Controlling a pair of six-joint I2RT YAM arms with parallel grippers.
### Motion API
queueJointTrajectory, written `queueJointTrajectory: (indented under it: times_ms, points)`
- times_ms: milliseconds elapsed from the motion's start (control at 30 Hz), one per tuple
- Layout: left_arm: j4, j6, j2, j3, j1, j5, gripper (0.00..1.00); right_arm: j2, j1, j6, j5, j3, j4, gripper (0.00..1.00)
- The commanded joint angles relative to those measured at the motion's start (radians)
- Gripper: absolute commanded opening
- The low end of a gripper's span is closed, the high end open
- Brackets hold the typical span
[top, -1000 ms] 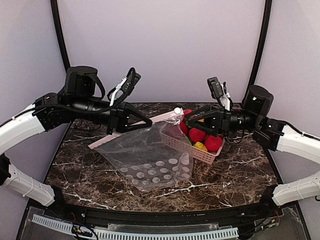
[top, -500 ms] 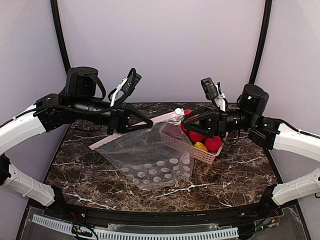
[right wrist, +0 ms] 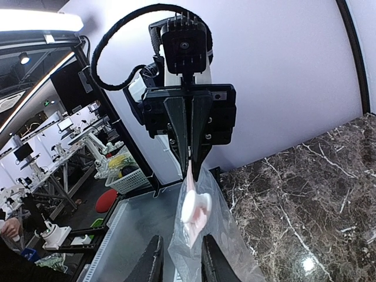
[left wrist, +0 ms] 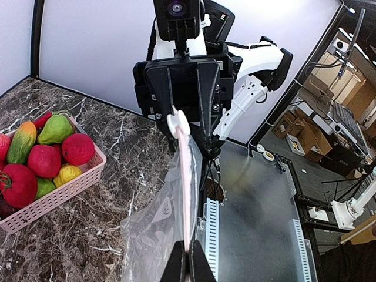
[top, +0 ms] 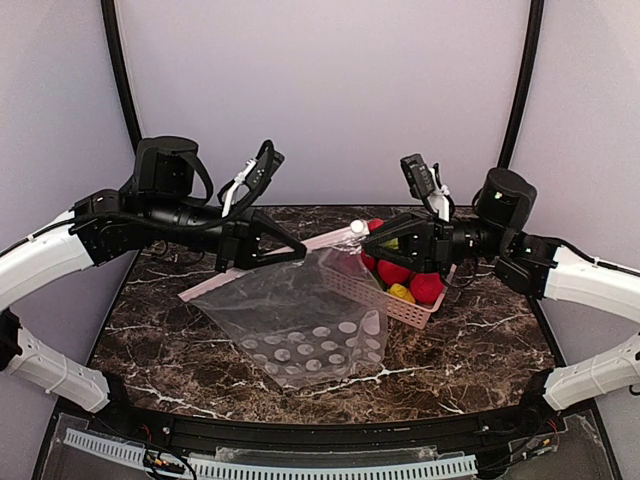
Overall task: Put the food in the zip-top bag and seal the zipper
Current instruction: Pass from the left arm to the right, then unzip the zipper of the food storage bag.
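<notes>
Bag: clear film with whitish dots on the lower part. It hangs slack between the two arms, mouth edge lifted and lower end clear of the bench. Nothing is inside it.

Zipper: pale pink strip along the mouth. It reads as a single line, so judged shut. A white tab sits at the end nearest the right arm.

Left claw: pressed together, pinching the zipper edge-on.

Right claw: spread, one finger on each side of the tab. Contact cannot be told.

Food: red, green and yellow toy fruit, all in the pink basket. None is bagged yet. The basket stands on the bench just beside the bag, and in the top view the film overlaps its left end.

Step in hand (judged): taking the tab so that the mouth can be drawn open.
- Close squarely on the tab alone and keep loose film out of the jaws.
- Keep the left pinch firm as an anchor so the strip stays taut.
- Pull along the line of the strip, not across it, or the tab may jam or slip free.
- Keep the mouth raised and turned toward the basket.

Surface: dark brown marbled bench with white veining, glossy. Film will likely slide on it.

Room: lilac walls and black poles at the rear corners. The wrist views show a workshop beyond, with other rigs, shelving and boxes.
</notes>
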State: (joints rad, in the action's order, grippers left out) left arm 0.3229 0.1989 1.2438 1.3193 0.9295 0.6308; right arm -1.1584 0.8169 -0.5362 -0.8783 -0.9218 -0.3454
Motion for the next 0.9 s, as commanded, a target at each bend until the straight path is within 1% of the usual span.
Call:
queueJointTrajectory:
  times_ms: [0, 167, 267, 300, 333, 367, 400, 433, 467, 500, 567, 633, 867]
  points:
    - [-0.006, 0.005, -0.013, -0.017, 0.005, 0.017, 0.01, 0.004, 0.011, -0.014, -0.006, -0.007, -0.063, 0.17]
    - [0.025, -0.011, -0.016, -0.012, 0.004, -0.006, 0.01, 0.017, 0.012, -0.013, 0.004, 0.007, -0.057, 0.0]
    - [0.029, -0.008, -0.011, -0.007, 0.005, -0.003, 0.02, 0.023, 0.013, 0.006, 0.019, 0.012, -0.022, 0.0]
    - [0.03, -0.007, -0.009, 0.001, 0.004, 0.001, 0.07, 0.023, 0.013, 0.017, 0.025, 0.011, -0.001, 0.0]
    - [0.03, 0.0, -0.002, 0.006, 0.004, -0.001, 0.23, 0.022, 0.013, 0.032, 0.032, 0.008, 0.024, 0.0]
    - [0.027, 0.006, 0.003, 0.018, 0.004, 0.001, 0.31, 0.021, 0.014, 0.049, 0.041, 0.002, 0.056, 0.0]
    - [0.017, 0.018, 0.016, 0.026, 0.004, 0.003, 0.45, 0.02, 0.016, 0.068, 0.049, -0.005, 0.085, 0.0]
    - [0.012, 0.024, 0.023, 0.044, 0.004, 0.013, 0.5, 0.019, 0.017, 0.085, 0.056, -0.01, 0.114, 0.0]
    - [0.0, 0.038, 0.043, 0.054, 0.004, 0.024, 0.59, 0.019, 0.019, 0.101, 0.063, -0.017, 0.138, 0.0]
    - [-0.006, 0.044, 0.054, 0.075, 0.004, 0.029, 0.64, 0.018, 0.02, 0.116, 0.07, -0.023, 0.162, 0.0]
    - [-0.023, 0.058, 0.087, 0.103, 0.005, 0.048, 0.67, 0.017, 0.022, 0.135, 0.082, -0.031, 0.199, 0.0]
    - [-0.026, 0.057, 0.12, 0.128, 0.003, 0.055, 0.67, 0.018, 0.022, 0.14, 0.081, -0.031, 0.206, 0.0]
    - [-0.081, 0.081, 0.203, 0.173, 0.005, 0.117, 0.58, 0.021, 0.023, 0.136, 0.091, -0.015, 0.209, 0.0]
